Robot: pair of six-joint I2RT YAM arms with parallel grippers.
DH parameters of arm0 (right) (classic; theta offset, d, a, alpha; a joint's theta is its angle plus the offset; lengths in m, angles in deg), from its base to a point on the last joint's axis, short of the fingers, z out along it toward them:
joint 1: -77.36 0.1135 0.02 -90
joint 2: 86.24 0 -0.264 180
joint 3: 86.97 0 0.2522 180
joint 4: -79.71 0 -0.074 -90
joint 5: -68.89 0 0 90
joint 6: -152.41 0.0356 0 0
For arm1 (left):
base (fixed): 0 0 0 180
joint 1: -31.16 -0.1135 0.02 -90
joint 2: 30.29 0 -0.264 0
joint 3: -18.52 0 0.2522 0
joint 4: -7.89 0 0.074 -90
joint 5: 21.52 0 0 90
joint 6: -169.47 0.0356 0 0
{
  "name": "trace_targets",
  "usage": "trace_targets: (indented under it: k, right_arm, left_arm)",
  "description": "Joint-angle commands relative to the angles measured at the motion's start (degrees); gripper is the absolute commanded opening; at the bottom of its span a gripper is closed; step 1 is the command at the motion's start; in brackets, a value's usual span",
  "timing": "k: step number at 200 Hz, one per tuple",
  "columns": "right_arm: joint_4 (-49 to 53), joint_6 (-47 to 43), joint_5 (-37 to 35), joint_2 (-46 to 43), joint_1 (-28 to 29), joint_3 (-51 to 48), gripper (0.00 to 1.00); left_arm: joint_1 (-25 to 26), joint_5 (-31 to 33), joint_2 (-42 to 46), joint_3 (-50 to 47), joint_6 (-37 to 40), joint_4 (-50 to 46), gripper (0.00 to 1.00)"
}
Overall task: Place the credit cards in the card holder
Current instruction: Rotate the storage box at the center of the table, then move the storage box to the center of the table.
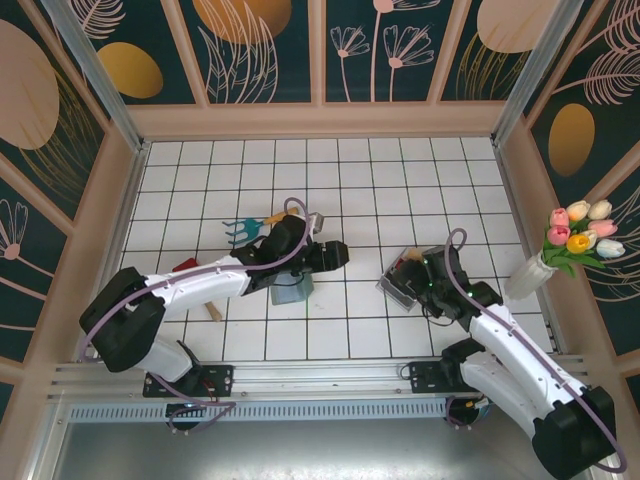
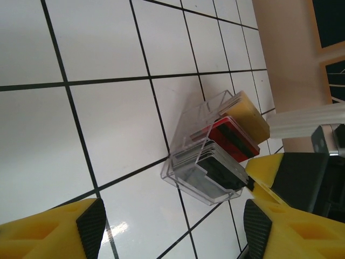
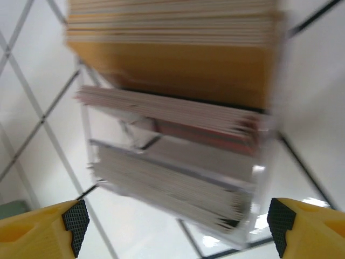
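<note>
Your credit cards (image 2: 232, 143) stand in a clear case (image 2: 186, 127), their row diagonal to the table (image 1: 400, 180) tiles, between your wide-spread right jaws; left jaws gape empty beside the card holder (image 1: 290, 292).

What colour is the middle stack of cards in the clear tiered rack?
The middle stack is red, clearest in the left wrist view.

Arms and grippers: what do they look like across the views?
The left arm and right arm have white links, black joints and a lilac cable looped alongside. The left gripper and right gripper have yellow fingers with black textured pads.
</note>
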Motion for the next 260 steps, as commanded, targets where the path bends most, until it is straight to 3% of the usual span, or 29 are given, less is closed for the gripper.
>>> trace_targets:
  k: [1, 51, 98, 113, 133, 170, 196, 224, 260]
  right_arm:
    - [-14.58, 1.37, 8.8, 1.6, -0.01, -1.85, 0.89]
    - [-29.68, 0.51, 14.39, 11.25, 0.05, -1.29, 0.89]
    - [-36.14, -5.51, 17.4, 24.33, -0.82, 5.05, 0.89]
    - [-34.46, -8.03, 18.56, 26.68, -1.73, 8.02, 0.86]
    - [-27.52, -11.96, 14.67, 24.62, -3.02, 11.57, 0.85]
    - [-16.68, -21.46, 11.11, 20.79, -10.02, 15.54, 0.8]
    - [-9.46, -30.47, 6.39, 24.97, -13.1, 20.57, 0.74]
    - [-10.02, -35.06, 9.82, 31.82, -16.09, 22.78, 0.76]
    - [-15.57, -36.53, 22.46, 40.08, -18.28, 24.79, 0.83]
  left_arm:
    - [0.04, -0.08, -0.98, 1.85, 0.58, 0.9, 0.71]
    - [0.1, 0.62, -4.01, 4.0, -0.88, -0.09, 0.71]
    - [0.09, 1.4, -9.66, 6.72, -3.96, -0.47, 0.68]
    - [0.08, 1.68, -11.25, 8.61, -4.58, -0.41, 0.68]
    - [0.1, 2.33, -13.72, 9.96, -5.67, -0.15, 0.68]
    - [0.05, 2.16, -17.03, 12.12, -7.95, 2.52, 0.68]
    - [-0.04, 2.93, -19.52, 13.96, -9.15, 3.24, 0.67]
    - [-0.32, 3.88, -22.11, 16.49, -9.36, 3.0, 0.66]
    - [-1.47, 3.63, -23.28, 17.24, -10.17, 3.46, 0.68]
